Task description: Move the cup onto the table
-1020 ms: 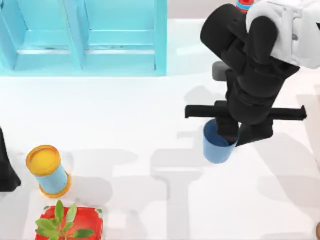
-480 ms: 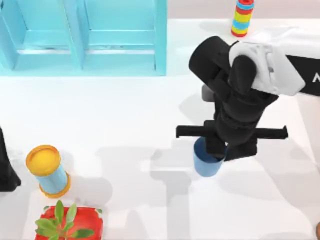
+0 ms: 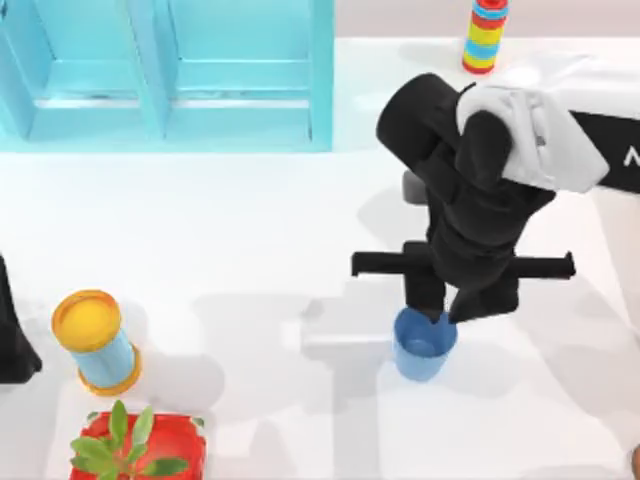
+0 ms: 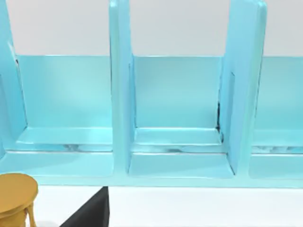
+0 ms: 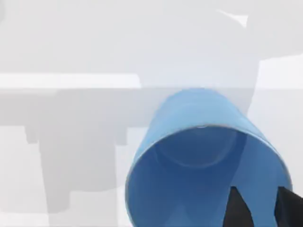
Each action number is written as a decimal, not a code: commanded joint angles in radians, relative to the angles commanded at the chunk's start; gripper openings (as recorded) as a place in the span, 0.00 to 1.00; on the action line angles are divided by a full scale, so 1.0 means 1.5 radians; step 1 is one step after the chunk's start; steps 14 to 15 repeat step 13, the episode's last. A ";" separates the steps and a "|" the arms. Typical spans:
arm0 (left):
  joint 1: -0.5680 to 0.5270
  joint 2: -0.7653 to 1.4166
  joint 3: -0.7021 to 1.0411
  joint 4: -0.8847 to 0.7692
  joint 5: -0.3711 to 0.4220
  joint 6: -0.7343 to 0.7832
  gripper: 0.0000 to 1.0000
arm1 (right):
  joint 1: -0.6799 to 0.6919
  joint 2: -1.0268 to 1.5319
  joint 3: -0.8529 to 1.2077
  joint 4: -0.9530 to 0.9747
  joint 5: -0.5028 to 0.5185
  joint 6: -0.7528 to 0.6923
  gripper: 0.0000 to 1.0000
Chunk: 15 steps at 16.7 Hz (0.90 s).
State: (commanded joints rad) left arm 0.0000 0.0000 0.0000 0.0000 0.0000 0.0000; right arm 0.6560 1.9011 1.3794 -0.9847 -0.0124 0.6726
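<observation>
The small mid-blue cup (image 3: pixel 424 343) stands upright, mouth up, on the white table (image 3: pixel 250 230), right of centre. My right gripper (image 3: pixel 450 308) hangs directly over the cup's far rim, its black fingers open and apart. From the right wrist the cup (image 5: pixel 203 161) looks large, with its open mouth towards the camera. There the gripper (image 5: pixel 262 208) straddles the cup's wall: one fingertip (image 5: pixel 236 208) is inside the mouth and the other is outside. My left arm (image 3: pixel 10 340) is parked at the table's left edge.
A light-blue shelf unit (image 3: pixel 170 75) runs along the back left, also seen from the left wrist (image 4: pixel 175 118). A light-blue cylinder with yellow rims (image 3: pixel 92 340) and a red pot with a plant (image 3: pixel 135 450) sit front left. A stack of coloured rings (image 3: pixel 485 35) stands at the back.
The right arm carried the cup leftward and toward the front. In the last half second the arm stayed put while the cup dropped away from the fingers onto the table.
</observation>
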 joint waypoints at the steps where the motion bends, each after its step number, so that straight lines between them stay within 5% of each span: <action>1: 0.000 0.000 0.000 0.000 0.000 0.000 1.00 | 0.000 0.000 0.000 0.000 0.000 0.000 0.53; 7: 0.000 0.000 0.000 0.000 0.000 0.000 1.00 | 0.000 0.000 0.000 0.000 0.000 0.000 0.98; 15: 0.000 0.000 0.000 0.000 0.000 0.000 1.00 | 0.000 0.000 0.000 0.000 0.000 0.000 1.00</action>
